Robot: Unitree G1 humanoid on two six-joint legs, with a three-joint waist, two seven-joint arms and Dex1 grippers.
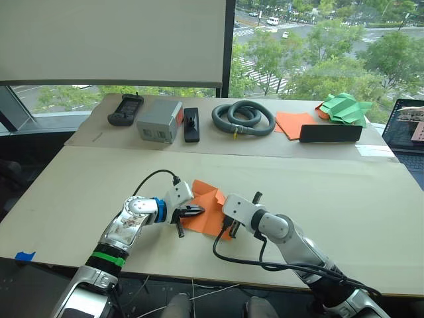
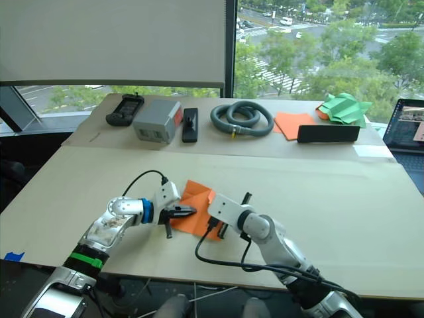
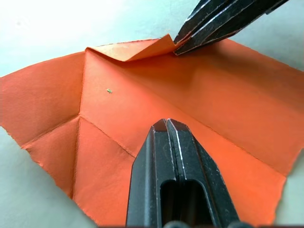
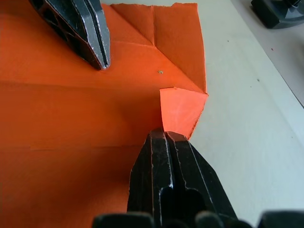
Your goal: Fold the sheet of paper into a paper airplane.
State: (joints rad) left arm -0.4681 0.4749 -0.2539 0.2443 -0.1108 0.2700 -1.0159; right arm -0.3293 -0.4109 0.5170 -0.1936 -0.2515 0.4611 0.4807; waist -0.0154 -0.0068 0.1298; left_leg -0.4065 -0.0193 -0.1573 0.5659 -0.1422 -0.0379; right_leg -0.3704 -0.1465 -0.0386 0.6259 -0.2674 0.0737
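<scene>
Pinching the sheet of paper [image 1: 207, 211]'s folded corner, your right pincer [image 4: 166, 133] is clamped while your closed left pincer [image 3: 167, 124] is moving just above the sheet.

The sheet [image 1: 207, 207] is bright orange, lined with paler creases. It lies on a pale beige surface [image 1: 344, 218]. Both claws at it are black: left claw [image 1: 196, 211], right claw [image 3: 179, 46]. Beyond the sheet lie a grey hose [image 1: 243, 118], an orange stack [image 1: 292, 123], green shapes [image 1: 344, 108] and a grey box [image 1: 159, 121] with a red side.
</scene>
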